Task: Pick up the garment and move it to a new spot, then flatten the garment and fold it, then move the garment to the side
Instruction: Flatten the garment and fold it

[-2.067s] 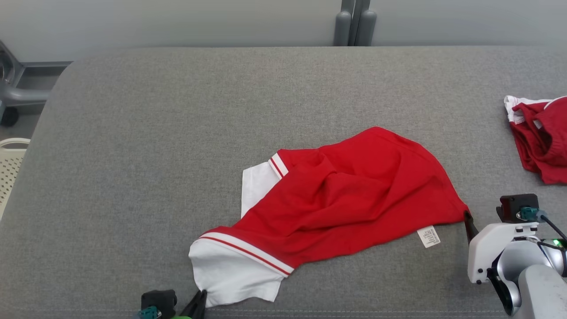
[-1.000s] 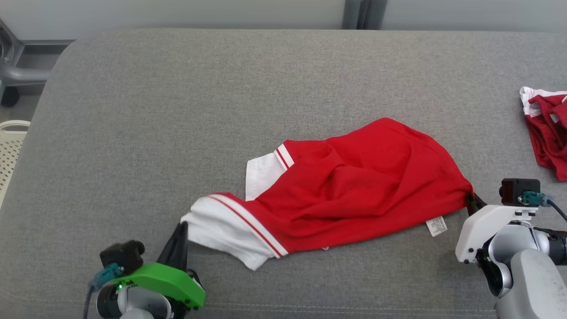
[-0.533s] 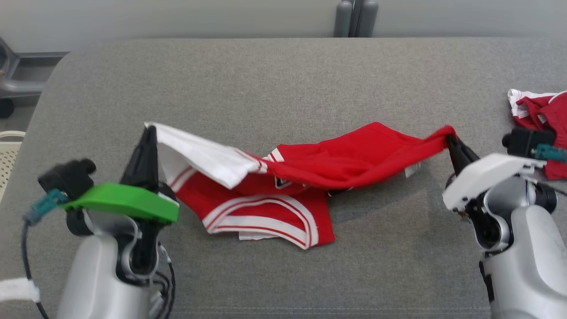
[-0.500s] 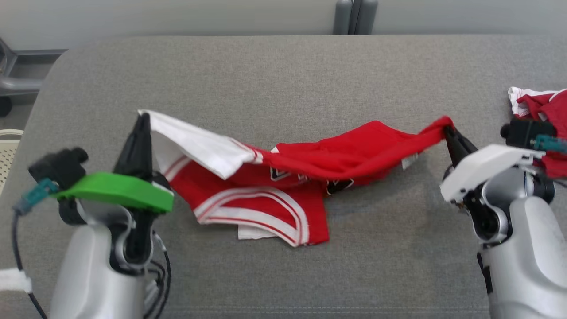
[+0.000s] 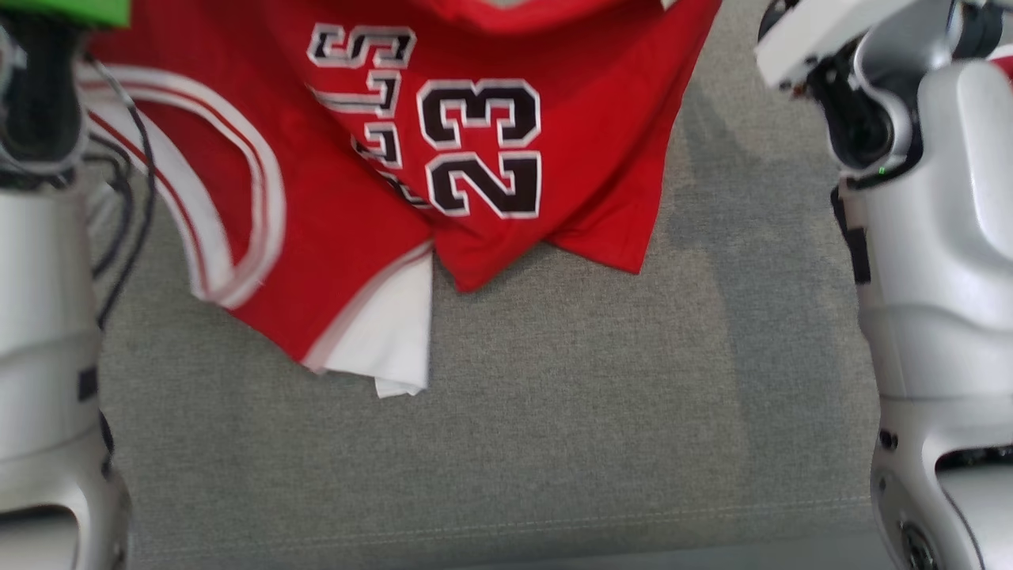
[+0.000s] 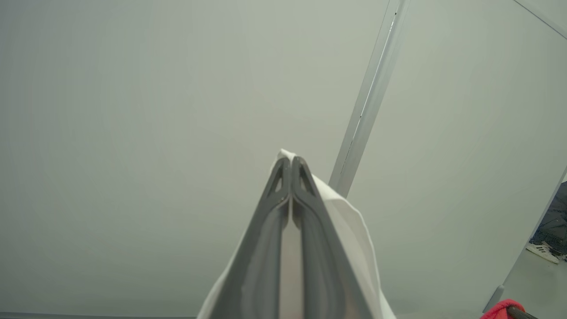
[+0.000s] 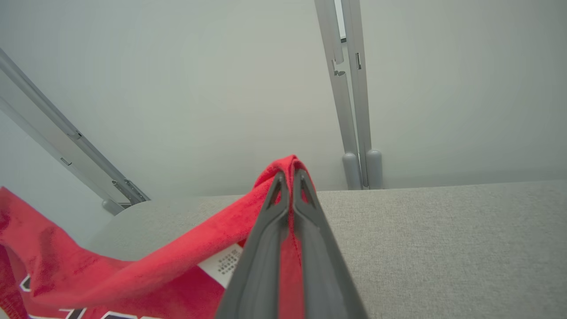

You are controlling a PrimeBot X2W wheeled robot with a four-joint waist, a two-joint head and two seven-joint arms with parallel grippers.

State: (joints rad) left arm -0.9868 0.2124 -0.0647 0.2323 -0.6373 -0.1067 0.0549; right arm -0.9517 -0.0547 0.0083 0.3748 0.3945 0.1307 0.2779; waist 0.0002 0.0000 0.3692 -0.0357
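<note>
The garment [image 5: 483, 142] is a red jersey with white trim and a black "23". It hangs spread between both arms above the grey surface [image 5: 554, 412], its lower edge drooping toward it. In the left wrist view my left gripper [image 6: 291, 160] is shut on a white corner of the garment [image 6: 350, 221], pointing up at a pale wall. The right wrist view has my right gripper [image 7: 289, 173] shut on a red corner of the garment [image 7: 133, 274], a white label showing beside the fingers. Both forearms frame the head view, fingertips past its top edge.
The grey padded surface [image 7: 443, 243] runs back to a pale wall with grey upright posts [image 7: 350, 102]. My left forearm [image 5: 39, 317] and right forearm [image 5: 934, 277] stand at the sides of the head view. A shoe [image 6: 545, 250] lies on the floor far right.
Both arms have lifted the garment high off the surface, so it now hangs open showing the number. The head camera has tilted down and closer.
</note>
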